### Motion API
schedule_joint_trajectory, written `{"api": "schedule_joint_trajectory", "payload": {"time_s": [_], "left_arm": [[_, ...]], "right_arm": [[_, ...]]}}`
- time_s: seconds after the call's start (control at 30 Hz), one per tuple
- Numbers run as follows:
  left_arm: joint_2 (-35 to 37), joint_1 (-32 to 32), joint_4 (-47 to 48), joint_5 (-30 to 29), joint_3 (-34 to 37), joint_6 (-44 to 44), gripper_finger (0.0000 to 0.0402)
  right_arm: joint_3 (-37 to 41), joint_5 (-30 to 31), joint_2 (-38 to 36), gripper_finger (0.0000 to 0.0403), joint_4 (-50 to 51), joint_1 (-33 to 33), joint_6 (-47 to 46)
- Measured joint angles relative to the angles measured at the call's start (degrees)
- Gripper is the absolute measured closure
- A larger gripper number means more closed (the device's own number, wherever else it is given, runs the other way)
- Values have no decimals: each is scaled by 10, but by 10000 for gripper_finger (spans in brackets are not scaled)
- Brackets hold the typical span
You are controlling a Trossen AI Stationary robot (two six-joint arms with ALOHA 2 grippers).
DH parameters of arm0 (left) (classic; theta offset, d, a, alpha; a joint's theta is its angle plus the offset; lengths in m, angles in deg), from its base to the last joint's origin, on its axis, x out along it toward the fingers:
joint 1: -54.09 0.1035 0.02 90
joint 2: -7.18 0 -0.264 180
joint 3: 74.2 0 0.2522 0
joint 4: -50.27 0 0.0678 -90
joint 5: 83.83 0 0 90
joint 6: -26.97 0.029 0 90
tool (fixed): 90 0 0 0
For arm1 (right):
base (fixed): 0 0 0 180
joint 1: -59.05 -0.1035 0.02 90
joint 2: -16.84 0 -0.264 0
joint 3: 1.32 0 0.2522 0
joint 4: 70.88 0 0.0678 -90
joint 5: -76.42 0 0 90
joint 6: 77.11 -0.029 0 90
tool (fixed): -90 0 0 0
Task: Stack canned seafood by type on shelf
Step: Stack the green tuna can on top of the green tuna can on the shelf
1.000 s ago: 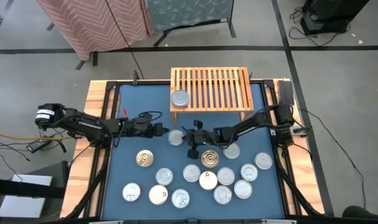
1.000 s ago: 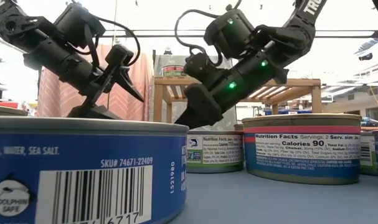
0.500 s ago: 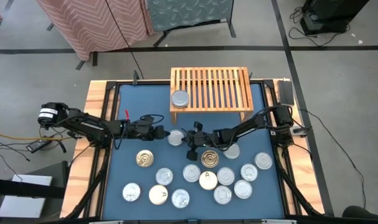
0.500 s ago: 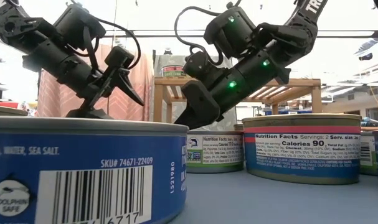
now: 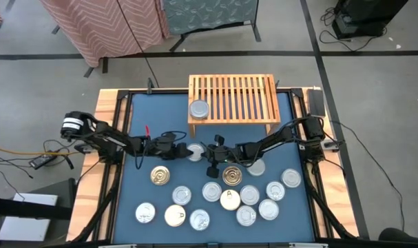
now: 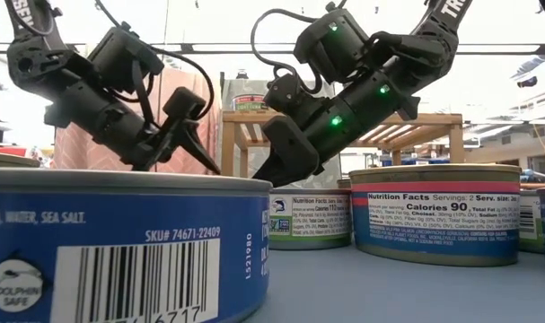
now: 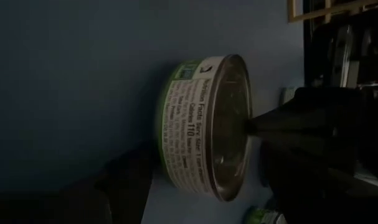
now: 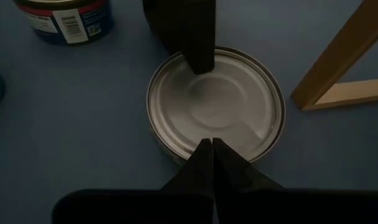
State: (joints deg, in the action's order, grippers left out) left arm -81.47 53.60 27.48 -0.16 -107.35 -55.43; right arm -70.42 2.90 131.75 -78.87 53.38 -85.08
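The left claw point(image 5: 183, 149) is spread wide around a silver-topped can point(image 5: 194, 152) that lies on the bench point(image 5: 140, 186) just in front of the shelf's left leg. In the left wrist view one dark finger point(image 7: 301, 134) lies across the can's lid point(image 7: 229, 127) and the other sits low beside its green-labelled wall, so the can is between the fingers; whether they press on it cannot be told. The right claw point(image 5: 210, 153) has its fingers pressed together and holds nothing. It hangs just beside the same can, its tip over the can's rim in the right wrist view point(image 8: 212, 149).

The shelf point(image 5: 233, 98), a low light-wood slatted rack, stands at the middle of the bench's far edge. One silver can point(image 5: 199, 109) sits on its front left corner. The other cans point(image 5: 222, 196) lie loose over the near half of the blue bench top, mostly silver-topped, two gold point(image 5: 160, 176).

Beyond the bench are a grey floor with dark lines, a pink chevron-patterned cloth point(image 5: 102, 24) and cables.
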Motion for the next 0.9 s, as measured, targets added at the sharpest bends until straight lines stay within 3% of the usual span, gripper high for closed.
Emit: {"api": "schedule_joint_trajectory", "payload": {"time_s": [0.27, 0.57, 0.9], "left_arm": [[-16, 0, -15, 6, -15, 26, 119], [-16, 1, -20, 13, -20, 22, 263], [34, 2, -22, 47, -17, -4, 261]], "right_arm": [[1, 0, 0, 403, 2, 0, 2], [1, 0, 1, 403, 2, -6, 1], [2, 39, -54, 403, 36, -23, 0]]}}
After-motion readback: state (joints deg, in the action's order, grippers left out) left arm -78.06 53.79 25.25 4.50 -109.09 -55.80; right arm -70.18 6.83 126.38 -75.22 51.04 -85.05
